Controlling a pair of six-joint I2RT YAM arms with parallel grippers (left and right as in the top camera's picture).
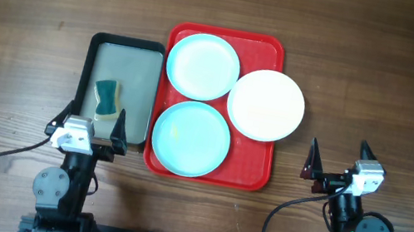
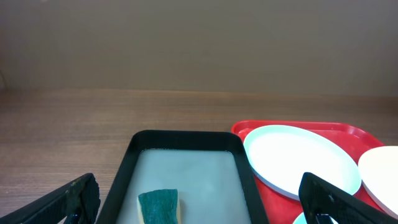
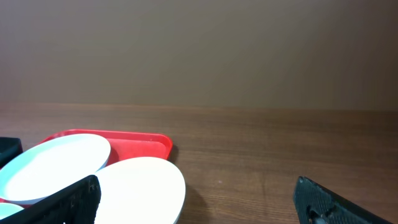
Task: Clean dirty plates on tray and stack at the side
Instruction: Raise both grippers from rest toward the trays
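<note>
Left pincer [image 1: 96, 113] and right pincer [image 1: 340, 147] hang spread at wood-grain table [image 1: 21, 17], plain brown wall [image 3: 199, 50] behind.

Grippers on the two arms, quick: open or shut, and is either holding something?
Left black two-finger gripper: open, holding nothing.
Right black two-finger gripper: open, holding nothing.

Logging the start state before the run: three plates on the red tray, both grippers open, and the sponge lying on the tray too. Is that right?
One thing is wrong: the sponge lies in the black basin beside the tray, not on it, as the overhead view shows. The rest holds: the three plates are on the tray, and the left gripper and right gripper are open.
</note>
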